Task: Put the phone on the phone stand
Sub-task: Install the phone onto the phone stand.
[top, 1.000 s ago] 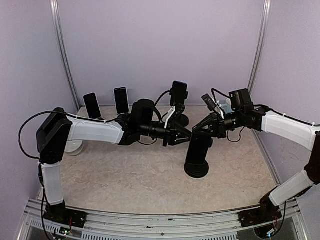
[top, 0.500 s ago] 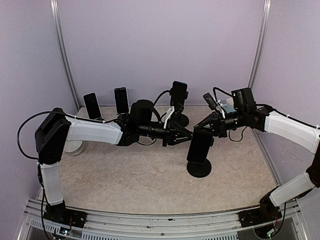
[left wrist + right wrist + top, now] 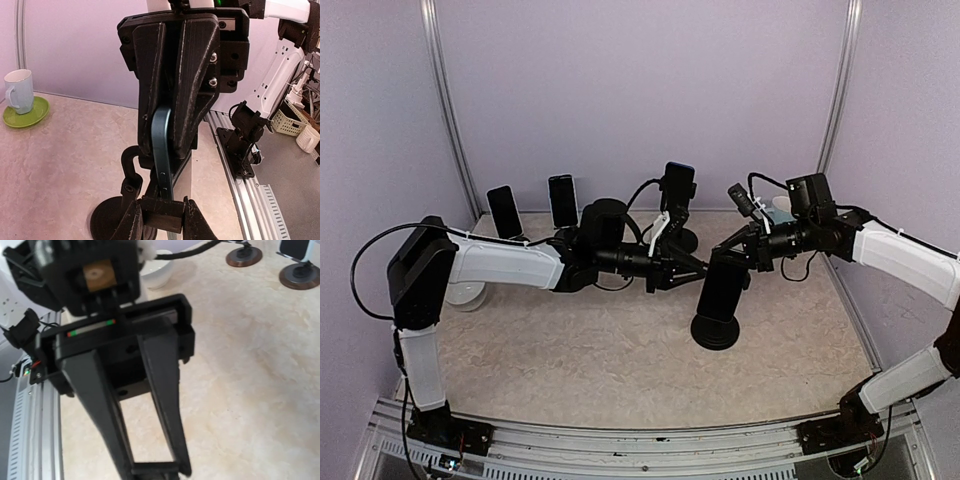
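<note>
While phone (image 3: 162,170) was clamped edge-on betw. R gripper (image 3: 166,146) fingers, lower end at stand (image 3: 162,217) cradle, L gripper (image 3: 746,257) fingers were gripping stand's holder; tip-out was judged possible if released misaligned.

Right hand (image 3: 165,137) is mid-frame, its black fingers (image 3: 192,90) clamping a blue-edged phone (image 3: 163,170) that is showing edge-on and upright. The phone's lower end is meeting the holder of the black phone stand (image 3: 107,222), whose round base is sitting on the beige bench (image 3: 60,160). White mug (image 3: 17,89) is standing on a green saucer (image 3: 31,112) far left, near the wall. Right arm (image 3: 277,70) is showing white at upper right, above a metal rail (image 3: 245,200).
</note>
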Controlling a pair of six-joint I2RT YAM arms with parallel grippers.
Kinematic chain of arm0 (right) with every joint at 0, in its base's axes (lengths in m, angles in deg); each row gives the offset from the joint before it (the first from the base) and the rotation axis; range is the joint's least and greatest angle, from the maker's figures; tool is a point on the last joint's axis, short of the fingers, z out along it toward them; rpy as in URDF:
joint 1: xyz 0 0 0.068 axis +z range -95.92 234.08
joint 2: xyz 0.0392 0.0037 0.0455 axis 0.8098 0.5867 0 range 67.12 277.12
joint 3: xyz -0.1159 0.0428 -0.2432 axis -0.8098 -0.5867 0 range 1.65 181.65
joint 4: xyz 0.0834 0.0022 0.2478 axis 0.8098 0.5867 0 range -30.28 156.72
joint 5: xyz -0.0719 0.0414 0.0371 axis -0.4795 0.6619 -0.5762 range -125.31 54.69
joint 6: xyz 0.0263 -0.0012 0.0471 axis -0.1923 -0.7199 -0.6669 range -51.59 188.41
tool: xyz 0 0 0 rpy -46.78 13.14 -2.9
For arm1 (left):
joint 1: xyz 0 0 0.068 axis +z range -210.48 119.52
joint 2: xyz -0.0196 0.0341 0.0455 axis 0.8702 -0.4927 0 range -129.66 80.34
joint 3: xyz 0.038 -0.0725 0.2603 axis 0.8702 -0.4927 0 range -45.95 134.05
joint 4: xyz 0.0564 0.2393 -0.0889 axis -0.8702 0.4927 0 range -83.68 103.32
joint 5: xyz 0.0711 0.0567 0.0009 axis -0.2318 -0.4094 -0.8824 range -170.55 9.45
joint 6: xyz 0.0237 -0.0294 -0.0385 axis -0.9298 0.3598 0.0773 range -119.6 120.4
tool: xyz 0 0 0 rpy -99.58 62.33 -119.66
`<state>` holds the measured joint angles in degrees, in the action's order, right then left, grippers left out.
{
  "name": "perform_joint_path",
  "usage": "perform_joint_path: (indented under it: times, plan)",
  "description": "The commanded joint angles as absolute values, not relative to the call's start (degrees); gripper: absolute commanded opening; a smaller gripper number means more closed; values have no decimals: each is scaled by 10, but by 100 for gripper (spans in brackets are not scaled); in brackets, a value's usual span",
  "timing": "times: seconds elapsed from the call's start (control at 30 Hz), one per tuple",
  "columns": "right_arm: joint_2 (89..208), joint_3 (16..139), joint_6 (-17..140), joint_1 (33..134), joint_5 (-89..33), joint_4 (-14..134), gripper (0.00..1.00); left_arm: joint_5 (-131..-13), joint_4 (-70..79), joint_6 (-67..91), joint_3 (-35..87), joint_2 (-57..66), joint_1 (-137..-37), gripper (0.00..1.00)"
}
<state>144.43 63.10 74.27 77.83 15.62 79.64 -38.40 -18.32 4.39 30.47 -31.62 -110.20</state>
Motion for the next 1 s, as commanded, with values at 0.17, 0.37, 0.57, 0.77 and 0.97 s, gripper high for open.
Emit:
perform_joint_path:
  times: [0.17, 0.37, 0.57, 0.77, 0.97]
  plan:
    - [1435, 642, 737, 744, 2, 845, 0, -328, -185, 18, 308, -263, -1099, 0]
    - [1444, 656, 730, 779, 12, 824, 0, -355, -169, 18, 325, -275, -1112, 0]
    - [1454, 668, 723, 793, 10, 816, 0, -373, -169, 30, 337, -291, -1119, 0]
    - [1458, 674, 717, 795, 2, 821, 0, -380, -171, 32, 340, -296, -1124, 0]
    - [1460, 687, 711, 797, 4, 824, 0, -395, -169, 43, 347, -305, -1128, 0]
